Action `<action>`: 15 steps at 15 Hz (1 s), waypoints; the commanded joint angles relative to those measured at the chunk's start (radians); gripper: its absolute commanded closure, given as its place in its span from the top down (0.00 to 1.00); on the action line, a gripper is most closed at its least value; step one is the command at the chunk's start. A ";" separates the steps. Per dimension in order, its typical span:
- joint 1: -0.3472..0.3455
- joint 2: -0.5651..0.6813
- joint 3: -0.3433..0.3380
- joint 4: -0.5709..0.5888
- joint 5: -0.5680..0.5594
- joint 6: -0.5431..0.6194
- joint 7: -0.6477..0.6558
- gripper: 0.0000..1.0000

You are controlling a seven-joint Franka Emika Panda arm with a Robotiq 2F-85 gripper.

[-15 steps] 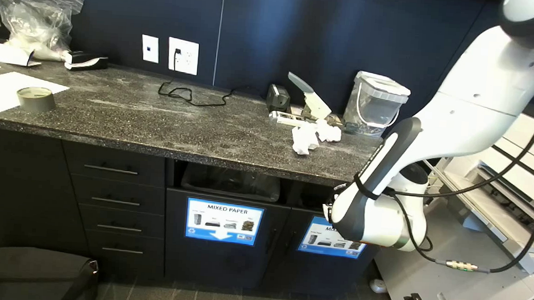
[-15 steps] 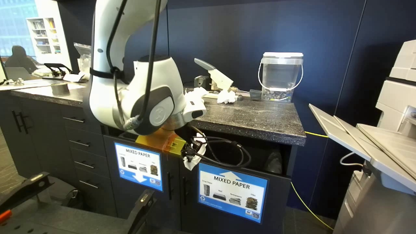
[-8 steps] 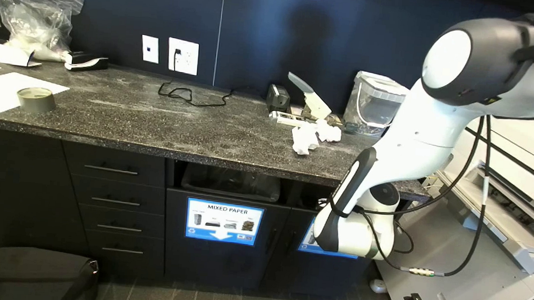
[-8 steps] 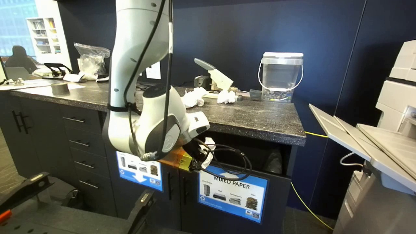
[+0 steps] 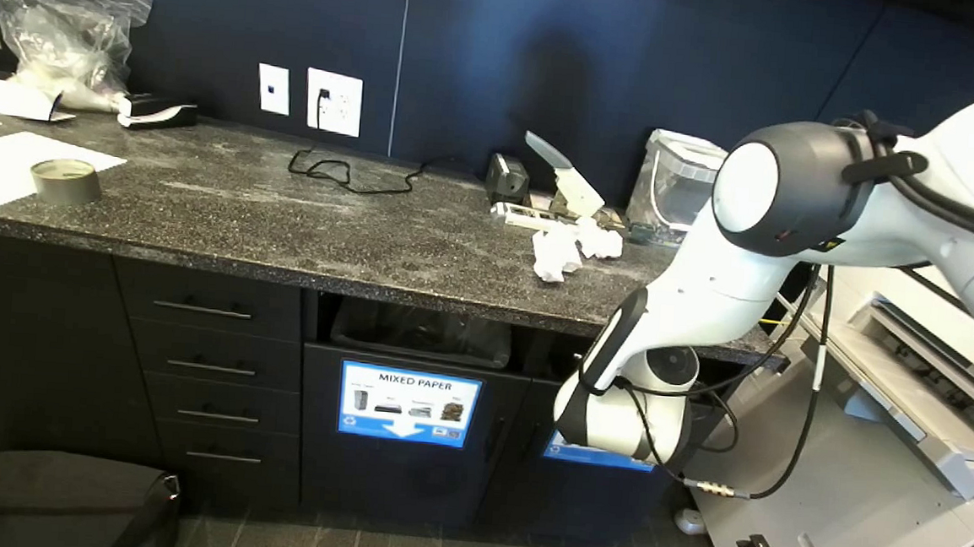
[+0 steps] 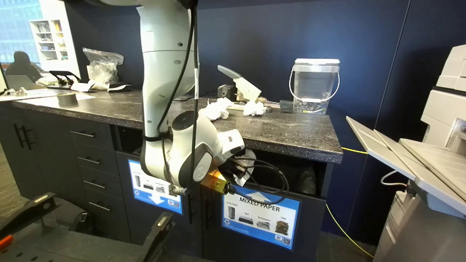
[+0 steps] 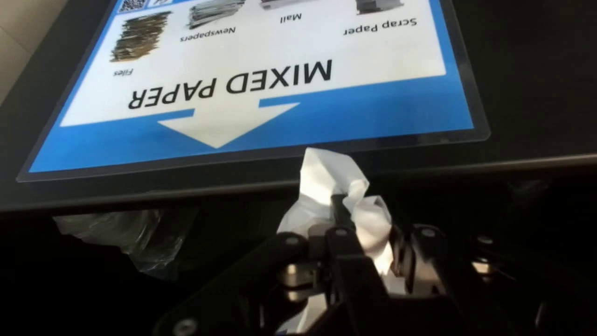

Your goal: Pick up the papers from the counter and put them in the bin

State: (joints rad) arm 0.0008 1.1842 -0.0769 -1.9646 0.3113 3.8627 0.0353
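Observation:
A crumpled white paper is pinched between the black fingers of my gripper, which is shut on it. In an exterior view this held paper shows at the slot of the right-hand bin, just below the counter. That bin carries a blue-and-white sign, upside down in the wrist view. More papers lie on the counter in both exterior views: a larger crumple near the edge and a smaller one behind it. The arm hides the gripper in an exterior view.
A stapler with its arm raised, a black box and a lidded translucent bucket stand behind the papers. Another bin with a similar sign adjoins. A grey printer stands at the right. Cables loop beside the gripper.
The arm has carried the held paper sideways and in front of the right-hand bin's slot. The grip on it has stayed the same. The papers on the counter have not moved.

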 commanded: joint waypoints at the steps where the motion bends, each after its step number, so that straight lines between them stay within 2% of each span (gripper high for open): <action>1: 0.015 0.085 -0.012 0.117 0.046 0.059 0.029 0.14; 9: -0.001 0.154 0.005 0.201 0.029 0.093 0.044 0.14; 15: -0.070 0.159 0.023 0.240 -0.205 0.023 0.033 0.14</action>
State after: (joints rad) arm -0.0254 1.2871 -0.0737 -1.8348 0.2237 3.9247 0.0704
